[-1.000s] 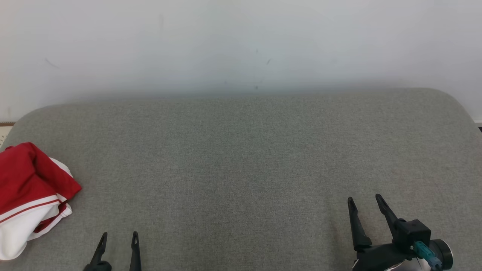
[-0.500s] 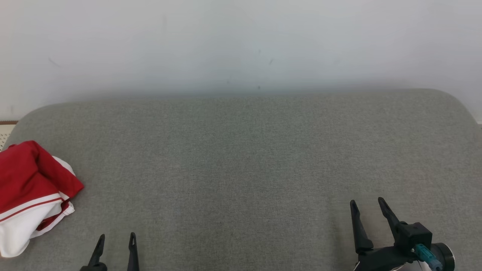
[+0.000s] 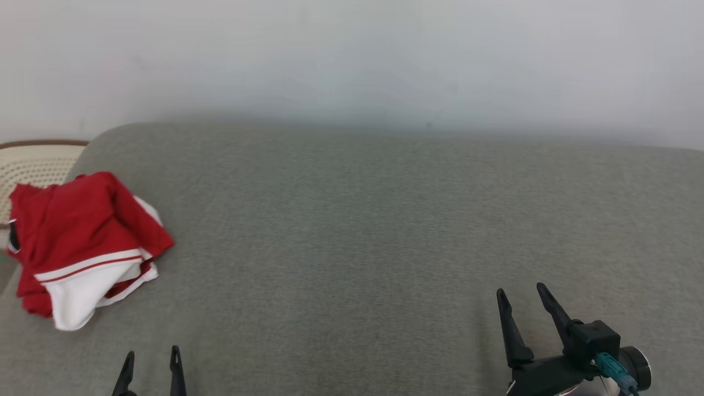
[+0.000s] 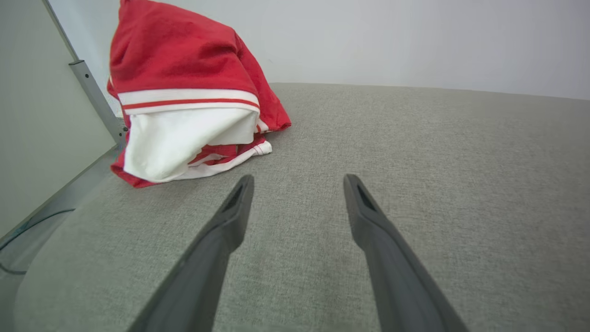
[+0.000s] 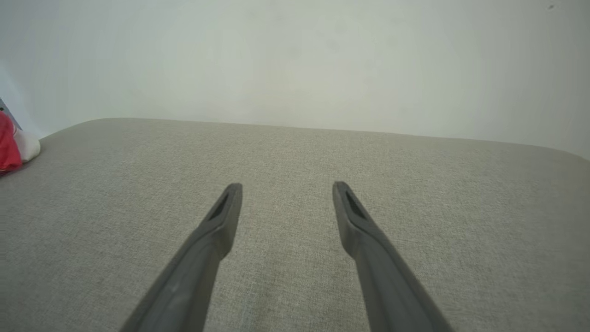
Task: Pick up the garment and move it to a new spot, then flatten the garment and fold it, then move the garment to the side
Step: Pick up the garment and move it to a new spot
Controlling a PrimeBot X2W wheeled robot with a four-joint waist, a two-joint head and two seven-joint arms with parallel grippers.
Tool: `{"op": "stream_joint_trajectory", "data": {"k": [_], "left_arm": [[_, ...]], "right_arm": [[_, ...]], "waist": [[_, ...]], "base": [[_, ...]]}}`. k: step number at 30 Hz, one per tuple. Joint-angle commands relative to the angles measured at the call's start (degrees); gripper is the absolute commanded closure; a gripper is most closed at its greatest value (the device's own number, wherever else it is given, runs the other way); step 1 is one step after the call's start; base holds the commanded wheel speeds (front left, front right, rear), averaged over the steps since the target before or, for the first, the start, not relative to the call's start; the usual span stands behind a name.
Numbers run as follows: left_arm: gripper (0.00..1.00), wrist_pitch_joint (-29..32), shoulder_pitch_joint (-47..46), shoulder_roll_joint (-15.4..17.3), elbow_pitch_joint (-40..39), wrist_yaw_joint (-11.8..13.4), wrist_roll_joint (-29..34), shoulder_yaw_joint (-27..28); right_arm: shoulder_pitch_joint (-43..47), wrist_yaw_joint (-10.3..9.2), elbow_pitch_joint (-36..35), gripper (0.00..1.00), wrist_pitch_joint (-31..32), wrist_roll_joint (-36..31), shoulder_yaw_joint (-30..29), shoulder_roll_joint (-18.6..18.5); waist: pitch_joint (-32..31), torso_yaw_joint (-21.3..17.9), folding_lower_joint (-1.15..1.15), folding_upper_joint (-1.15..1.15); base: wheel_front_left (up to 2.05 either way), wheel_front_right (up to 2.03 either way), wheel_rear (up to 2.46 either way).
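Lying in a crumpled heap at the left end of the grey cushioned surface, one red-and-white garment is being shown. It is being seen ahead and to the left of the left gripper, near its fingertips but apart from them, and well apart from the right gripper at the lower right. Two grippers are being counted, each with two dark fingers being held spread apart and nothing being gripped between them. One pale woven object is being glimpsed behind the garment.
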Motion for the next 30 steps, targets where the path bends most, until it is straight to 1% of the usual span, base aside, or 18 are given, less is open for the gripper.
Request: {"op": "stream_joint_trajectory", "data": {"k": [1,5,6,14,18,22,25,30], "left_arm": [[0.0,-0.3,1.5,0.1,0.3,-0.1,-0.2,0.7],[0.0,-0.3,1.8,-0.1,-0.1,-0.4,-0.5,1.8],[0.0,-0.3,1.8,-0.1,-0.1,-0.4,-0.5,1.8],[0.0,-0.3,2.2,-0.5,0.2,-0.4,-0.1,2.5],[0.0,-0.3,2.6,-0.5,0.4,-0.9,0.0,2.9],[0.0,-0.3,3.1,-0.6,0.5,-0.8,0.0,3.5],[0.0,-0.3,3.4,-0.7,0.4,-1.0,-0.2,4.0],[0.0,-0.3,0.8,-0.8,1.7,-3.7,-2.4,4.8]], "right_arm": [[-0.1,0.04,-0.2,0.0,0.0,0.5,0.4,-0.3],[-0.6,0.04,-0.3,0.0,0.0,0.8,1.1,-0.4],[-0.6,0.04,-0.3,0.0,0.0,0.8,1.1,-0.4],[-1.3,0.04,-0.4,0.0,0.0,1.7,3.4,-0.4],[-1.9,0.04,-0.4,0.0,0.0,1.8,5.0,-0.6],[-2.3,0.04,0.0,0.0,0.0,2.2,6.0,-0.5],[-2.4,0.04,0.0,0.0,0.0,2.4,6.7,-0.6],[-2.7,0.04,0.1,0.0,0.0,2.8,7.1,-1.4]], "waist": [[0.6,5.5,0.0,0.0],[1.2,10.1,0.0,0.0],[1.2,10.1,0.0,0.0],[2.0,17.6,0.0,0.0],[2.1,20.0,0.0,0.0],[1.9,21.1,0.0,0.0],[2.0,21.0,0.0,0.0],[3.3,19.6,0.0,0.0]], "base": [[0.0,0.0,0.0],[0.0,0.0,0.0],[0.0,0.0,0.0],[0.0,0.0,0.0],[0.0,0.0,0.0],[0.0,0.0,0.0],[0.0,0.0,0.0],[0.0,0.0,0.0]]}}
